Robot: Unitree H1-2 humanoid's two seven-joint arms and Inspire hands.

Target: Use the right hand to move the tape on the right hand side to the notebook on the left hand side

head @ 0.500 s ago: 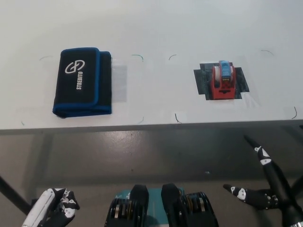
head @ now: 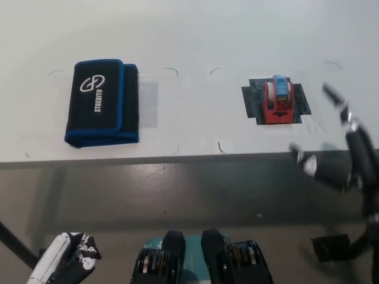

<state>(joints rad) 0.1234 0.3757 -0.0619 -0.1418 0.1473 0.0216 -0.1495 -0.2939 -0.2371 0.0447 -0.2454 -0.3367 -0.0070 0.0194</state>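
The tape (head: 278,100) sat on its dark patch at the table's (head: 195,35) right, untouched, so the spread, empty right hand (head: 337,148) needed to descend squarely over it before closing.

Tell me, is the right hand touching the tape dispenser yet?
Apart. The head view shows bare white table between the red tape dispenser and the black right hand, which hangs open to the dispenser's right, near the table edge.

Notebook (head: 102,102) on the table (head: 195,35) at 9 o'clock; tape (head: 278,100) at 3 o'clock on a dark patch (head: 253,102), well apart.
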